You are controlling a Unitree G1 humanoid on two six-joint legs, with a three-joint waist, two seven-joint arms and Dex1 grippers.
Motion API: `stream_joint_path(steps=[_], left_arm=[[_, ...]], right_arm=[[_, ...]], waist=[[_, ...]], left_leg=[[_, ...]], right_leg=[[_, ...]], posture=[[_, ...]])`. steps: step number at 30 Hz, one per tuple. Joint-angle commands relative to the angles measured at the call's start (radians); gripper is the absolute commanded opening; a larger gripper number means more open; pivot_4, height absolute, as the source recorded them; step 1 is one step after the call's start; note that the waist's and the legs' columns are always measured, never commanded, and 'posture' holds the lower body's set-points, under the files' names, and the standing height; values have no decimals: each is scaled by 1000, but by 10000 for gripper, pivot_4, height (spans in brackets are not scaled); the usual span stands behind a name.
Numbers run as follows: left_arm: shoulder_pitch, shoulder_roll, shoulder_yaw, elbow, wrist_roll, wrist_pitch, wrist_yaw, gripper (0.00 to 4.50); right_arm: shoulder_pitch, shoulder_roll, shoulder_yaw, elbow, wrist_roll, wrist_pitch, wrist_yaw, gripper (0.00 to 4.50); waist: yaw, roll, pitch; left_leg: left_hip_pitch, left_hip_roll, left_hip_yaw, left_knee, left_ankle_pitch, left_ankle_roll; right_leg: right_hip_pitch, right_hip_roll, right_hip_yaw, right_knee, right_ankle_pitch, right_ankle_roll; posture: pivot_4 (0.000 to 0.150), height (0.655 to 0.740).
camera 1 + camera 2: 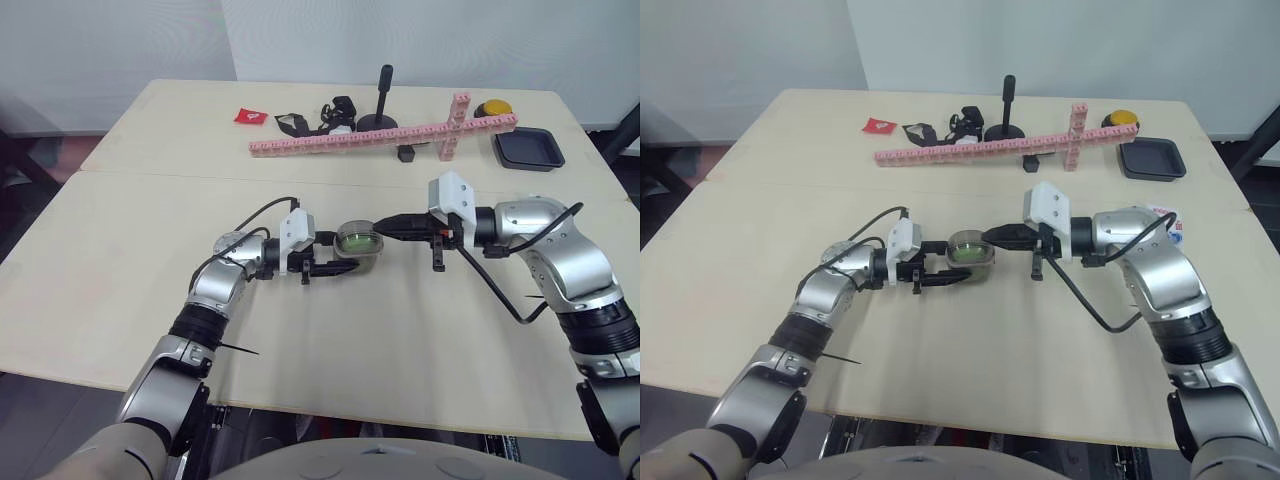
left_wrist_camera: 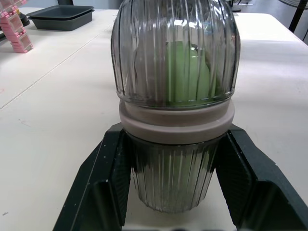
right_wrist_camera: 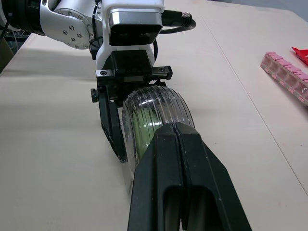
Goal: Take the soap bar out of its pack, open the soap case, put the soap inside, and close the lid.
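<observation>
Clear ribbed plastic is what both arms meet on: the case point(image 1: 358, 240) sits near the middle of the near table point(image 1: 400, 340), with the green soap point(image 2: 185, 72) visible inside it through the walls. Its two halves meet at a beige band point(image 2: 176, 122), so the lid looks to be on. The left arm comes up from about 7 o'clock, elbow bent and forearm angled inward, the wrist turned so that the left gripper point(image 1: 340, 266) points towards 3 o'clock. Its two black fingers point(image 2: 108, 183) stand apart on either side of the lower half of the case and press against it, clamped on it just under the band. The right arm has its elbow out wide at 4 o'clock, with the forearm lying almost level and pointing towards 9 o'clock. The right gripper point(image 3: 179, 130) has its fingers squeezed together with only a thin seam between them, and the joined tip rests against the domed side of the case, opposite the left gripper. On the far table, at 12 o'clock, lies a long pink block strip point(image 1: 380, 137). A black tray point(image 1: 528, 150) sits at 2 o'clock and a small red packet point(image 1: 250, 116) at 11 o'clock, all well apart from the case.
</observation>
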Motion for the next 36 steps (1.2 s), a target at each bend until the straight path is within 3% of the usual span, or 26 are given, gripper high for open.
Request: stream_joint_path(steps=[1,22,36], left_arm=[[-11,-13,-6,-30,-3,-13,3,19760],[-18,-14,2,-28,-7,-7,4,19760],[-16,-7,6,-31,-5,-6,0,19760]], right_arm=[[8,0,63,-3,-36,18,9,230],[5,-33,133,-31,-74,121,6,230],[35,-37,-90,1,54,58,11,230]], waist=[[1,0,0],[0,0,-1],[7,-1,-1]], left_leg=[[0,0,0,0,0,0],[3,0,0,-1,0,0],[1,0,0,-1,0,0]], right_leg=[[0,0,0,0,0,0],[4,0,0,-3,0,0],[4,0,-1,-6,0,0]], posture=[[1500,7330],[1500,7330],[1500,7330]])
